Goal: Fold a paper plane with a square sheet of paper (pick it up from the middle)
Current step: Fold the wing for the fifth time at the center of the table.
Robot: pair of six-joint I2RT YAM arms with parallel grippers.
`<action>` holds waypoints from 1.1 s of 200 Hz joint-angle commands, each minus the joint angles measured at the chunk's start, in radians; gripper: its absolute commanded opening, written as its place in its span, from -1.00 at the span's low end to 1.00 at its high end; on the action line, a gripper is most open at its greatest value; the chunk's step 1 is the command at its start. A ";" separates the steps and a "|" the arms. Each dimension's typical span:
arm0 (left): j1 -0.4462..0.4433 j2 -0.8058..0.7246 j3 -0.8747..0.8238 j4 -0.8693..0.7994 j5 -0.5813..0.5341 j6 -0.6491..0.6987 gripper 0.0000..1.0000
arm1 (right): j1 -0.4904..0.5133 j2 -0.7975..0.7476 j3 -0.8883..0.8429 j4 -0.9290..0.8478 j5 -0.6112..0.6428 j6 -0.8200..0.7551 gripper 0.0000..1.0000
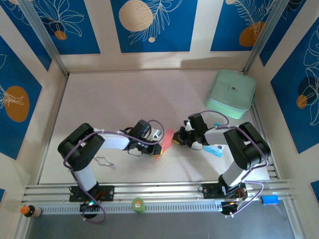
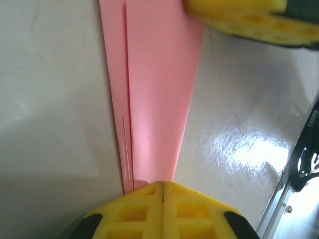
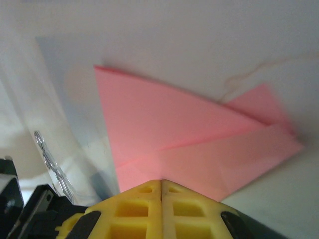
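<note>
The square sheet of paper now stands folded into a pink paper plane (image 1: 167, 141), a pointed dart, lying on the table between both arms. In the left wrist view the paper plane (image 2: 157, 89) narrows down to my left gripper (image 2: 162, 185), whose yellow jaws are shut on its narrow end. The right gripper's yellow fingers (image 2: 249, 20) show at the top of that view. In the right wrist view the wider folded flaps of the paper plane (image 3: 189, 139) spread out from my right gripper (image 3: 161, 182), shut on their edge. Seen from above, the left gripper (image 1: 157, 148) and right gripper (image 1: 178, 140) face each other.
A mint-green rounded case (image 1: 231, 90) sits at the back right. A small blue-and-white packet (image 1: 216, 149) lies beside the right arm. A bent wire piece (image 1: 103, 161) lies near the left arm's base. The front rail carries a green object (image 1: 138, 204).
</note>
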 commanded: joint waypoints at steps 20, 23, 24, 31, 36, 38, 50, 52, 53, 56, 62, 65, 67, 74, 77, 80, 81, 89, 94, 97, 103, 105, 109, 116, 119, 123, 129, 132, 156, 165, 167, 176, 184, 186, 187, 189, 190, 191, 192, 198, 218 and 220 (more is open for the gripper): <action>-0.002 0.065 -0.045 -0.119 -0.062 0.004 -1.00 | -0.075 0.008 0.015 -0.048 0.025 -0.043 -0.97; -0.002 0.064 -0.046 -0.120 -0.062 0.003 -1.00 | -0.080 0.008 0.014 -0.049 0.028 -0.045 -0.96; -0.002 0.064 -0.046 -0.120 -0.063 0.003 -1.00 | -0.081 0.008 0.015 -0.050 0.028 -0.046 -0.96; -0.003 0.064 -0.046 -0.121 -0.062 0.005 -1.00 | -0.093 0.010 0.017 -0.053 0.026 -0.048 -0.96; -0.002 0.064 -0.046 -0.121 -0.063 0.006 -1.00 | -0.102 0.009 0.020 -0.052 0.023 -0.051 -0.97; -0.002 0.064 -0.046 -0.122 -0.063 0.005 -1.00 | -0.106 0.011 0.020 -0.051 0.023 -0.050 -0.97; -0.002 0.066 -0.045 -0.122 -0.062 0.006 -1.00 | -0.122 0.014 0.023 -0.052 0.023 -0.053 -0.96; -0.002 0.066 -0.044 -0.123 -0.062 0.005 -1.00 | -0.126 0.016 0.024 -0.053 0.023 -0.054 -0.97; -0.002 0.066 -0.044 -0.123 -0.062 0.005 -1.00 | -0.127 0.016 0.024 -0.053 0.023 -0.054 -0.97; -0.003 0.067 -0.043 -0.122 -0.061 0.006 -1.00 | -0.130 0.017 0.028 -0.055 0.025 -0.055 -0.97; -0.002 0.067 -0.045 -0.124 -0.061 0.006 -1.00 | -0.137 0.018 0.028 -0.059 0.028 -0.057 -0.97; -0.002 0.068 -0.043 -0.124 -0.060 0.005 -1.00 | -0.142 0.018 0.030 -0.063 0.029 -0.059 -0.97; -0.002 0.069 -0.042 -0.125 -0.059 0.005 -1.00 | -0.143 0.018 0.030 -0.064 0.030 -0.059 -0.97; -0.002 0.069 -0.041 -0.127 -0.058 0.007 -1.00 | -0.153 0.019 0.032 -0.069 0.033 -0.059 -0.97; -0.002 0.069 -0.041 -0.127 -0.059 0.007 -1.00 | -0.157 0.017 0.031 -0.070 0.034 -0.061 -0.97; -0.002 0.069 -0.041 -0.128 -0.057 0.007 -1.00 | -0.160 0.016 0.030 -0.067 0.036 -0.061 -0.97; -0.002 0.069 -0.041 -0.128 -0.058 0.007 -1.00 | -0.161 0.015 0.030 -0.067 0.036 -0.061 -0.97; -0.002 0.068 -0.042 -0.132 -0.057 0.007 -1.00 | -0.169 0.010 0.023 -0.060 0.040 -0.063 -0.97; -0.002 0.067 -0.043 -0.133 -0.060 0.008 -1.00 | -0.176 0.009 0.021 -0.055 0.039 -0.063 -0.97; -0.002 0.067 -0.043 -0.135 -0.059 0.008 -1.00 | -0.179 0.006 0.022 -0.054 0.036 -0.064 -0.97; -0.002 0.066 -0.044 -0.134 -0.059 0.007 -1.00 | -0.188 0.008 0.023 -0.052 0.025 -0.069 -0.97; -0.002 0.065 -0.045 -0.134 -0.059 0.006 -1.00 | -0.190 0.008 0.024 -0.053 0.021 -0.071 -0.97; -0.002 0.064 -0.047 -0.133 -0.060 0.005 -1.00 | -0.196 0.008 0.031 -0.058 0.014 -0.076 -0.97; -0.003 0.062 -0.049 -0.132 -0.062 0.005 -1.00 | -0.203 0.006 0.039 -0.072 0.006 -0.085 -0.97; -0.003 0.061 -0.049 -0.132 -0.062 0.003 -1.00 | -0.205 0.004 0.044 -0.074 0.003 -0.089 -0.97; -0.002 0.060 -0.051 -0.132 -0.062 0.001 -1.00 | -0.208 -0.001 0.046 -0.077 0.001 -0.092 -0.97; -0.003 0.058 -0.051 -0.132 -0.062 -0.002 -1.00 | -0.211 -0.009 0.049 -0.082 0.000 -0.098 -0.97; -0.002 0.057 -0.052 -0.132 -0.061 -0.003 -1.00 | -0.212 -0.012 0.050 -0.086 -0.001 -0.100 -0.97; -0.005 0.037 -0.055 -0.131 -0.063 -0.020 -1.00 | -0.214 -0.066 0.059 -0.115 -0.008 -0.116 -0.95; -0.006 0.027 -0.058 -0.114 -0.056 -0.035 -1.00 | -0.212 -0.088 0.055 -0.116 -0.017 -0.116 -0.94; -0.006 0.025 -0.058 -0.111 -0.054 -0.038 -1.00 | -0.212 -0.093 0.054 -0.113 -0.020 -0.115 -0.94; -0.006 0.019 -0.047 -0.120 -0.055 -0.040 -1.00 | -0.206 -0.112 0.047 -0.111 -0.021 -0.114 -0.92; -0.005 0.012 -0.032 -0.153 -0.072 -0.040 -1.00 | -0.205 -0.125 0.039 -0.110 -0.025 -0.108 -0.91; -0.006 0.008 -0.030 -0.161 -0.076 -0.040 -1.00 | -0.205 -0.128 0.037 -0.110 -0.027 -0.106 -0.91; -0.006 0.007 -0.029 -0.163 -0.077 -0.040 -1.00 | -0.205 -0.130 0.035 -0.109 -0.029 -0.106 -0.91; -0.006 0.004 -0.027 -0.168 -0.080 -0.042 -1.00 | -0.205 -0.133 0.033 -0.109 -0.031 -0.104 -0.91; -0.006 0.002 -0.027 -0.170 -0.082 -0.043 -1.00 | -0.205 -0.134 0.032 -0.108 -0.033 -0.104 -0.91; -0.005 0.000 -0.026 -0.172 -0.083 -0.043 -1.00 | -0.205 -0.136 0.031 -0.108 -0.035 -0.104 -0.91; -0.006 -0.002 -0.024 -0.173 -0.084 -0.045 -1.00 | -0.205 -0.137 0.030 -0.107 -0.036 -0.103 -0.91; -0.005 -0.015 -0.022 -0.179 -0.096 -0.053 -1.00 | -0.205 -0.144 0.021 -0.102 -0.048 -0.101 -0.91; -0.006 -0.050 -0.031 -0.149 -0.113 -0.112 -1.00 | -0.205 -0.170 -0.010 -0.096 -0.088 -0.093 -0.88; -0.006 -0.051 -0.032 -0.142 -0.113 -0.119 -1.00 | -0.203 -0.173 -0.013 -0.095 -0.090 -0.093 -0.88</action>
